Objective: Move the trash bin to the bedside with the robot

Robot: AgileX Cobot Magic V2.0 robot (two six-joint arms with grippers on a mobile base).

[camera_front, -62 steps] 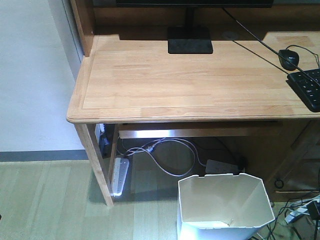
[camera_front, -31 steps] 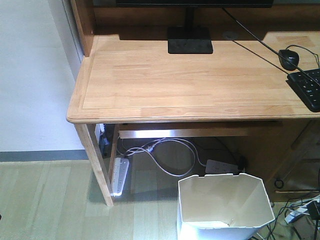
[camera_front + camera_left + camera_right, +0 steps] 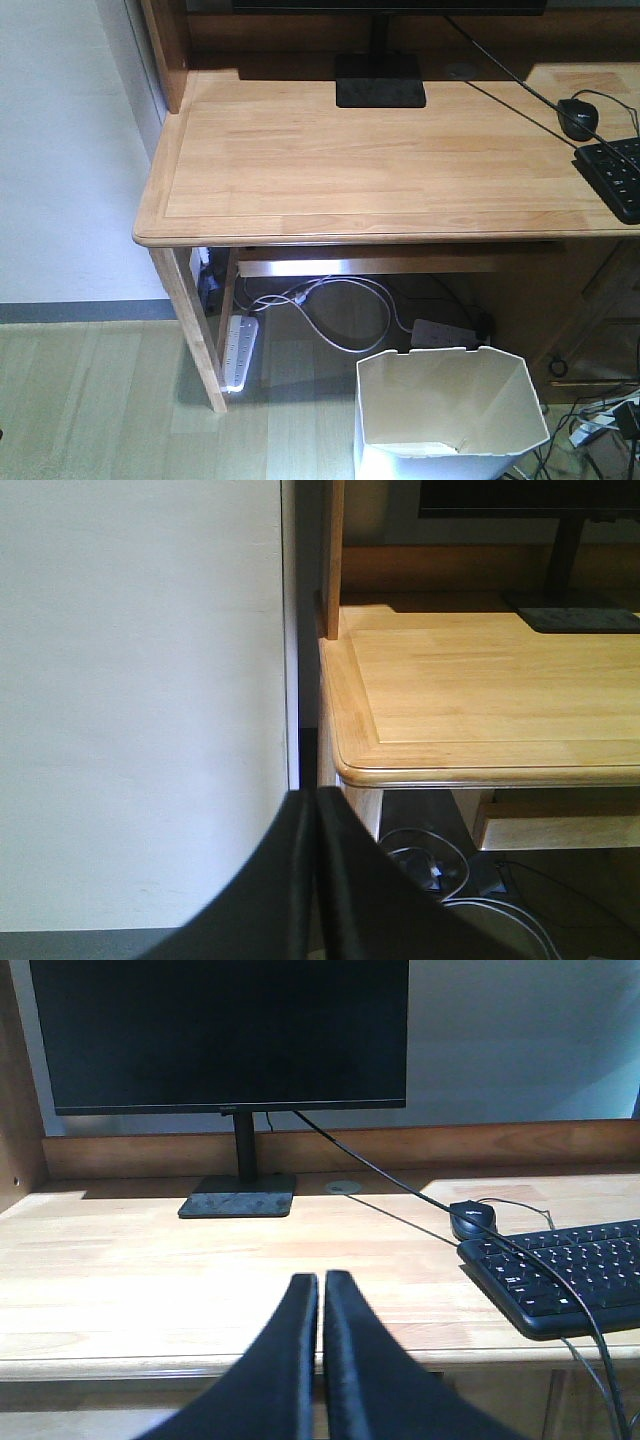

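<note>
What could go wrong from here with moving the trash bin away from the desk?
1. The trash bin stands on the floor by the desk front; a careless lift could knock its rim on the wood.
2. Loose cables lie beside it and might snag if it is dragged.
3. Both arms' jaws look shut and face the desk, not the bin, so a grasp could miss.

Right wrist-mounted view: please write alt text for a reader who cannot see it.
The right end effector, shut, points over a light wooden desk. Behind stand a dark monitor, and at right a black mouse and keyboard.
</note>
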